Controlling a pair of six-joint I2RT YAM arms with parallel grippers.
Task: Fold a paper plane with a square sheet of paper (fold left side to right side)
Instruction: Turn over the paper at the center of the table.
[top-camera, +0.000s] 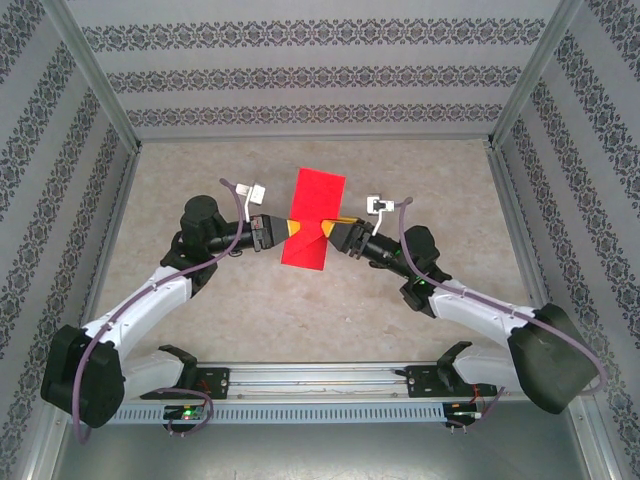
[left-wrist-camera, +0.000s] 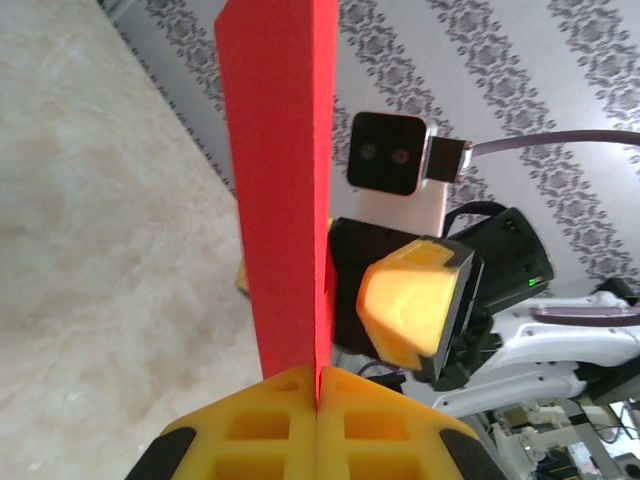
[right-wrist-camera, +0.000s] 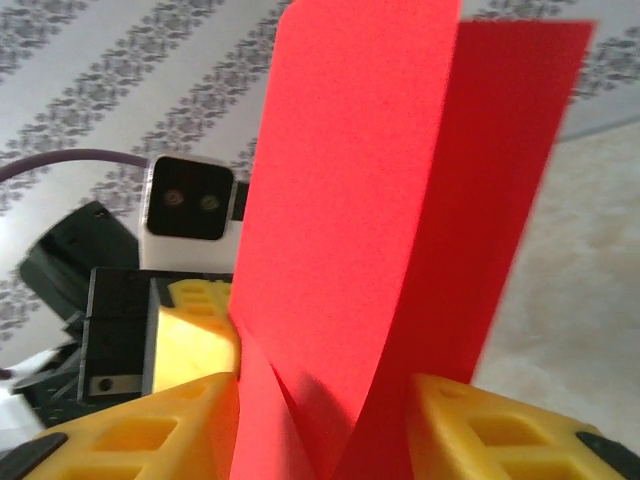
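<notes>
Left claw: I am clenching it on an edge of the square sheet of paper.
Right claw: I am holding it released, fingers apart around the bent red sheet.
Paper: it is standing raised over mid-worktop, between both claws.

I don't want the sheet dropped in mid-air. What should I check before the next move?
1. Grip: the left gripper is shut on the red sheet, its fingers pinching the left edge: ok.
2. The right gripper is open, its fingers standing apart on either side of the paper: ok.
3. Paper free of the right fingers: cannot tell; it passes close between them.
4. Sheet stretching straight out from the left fingers, not sagging: ok.
5. Layers lying flat together: not ok; two layers splay apart in the right wrist view.
</notes>
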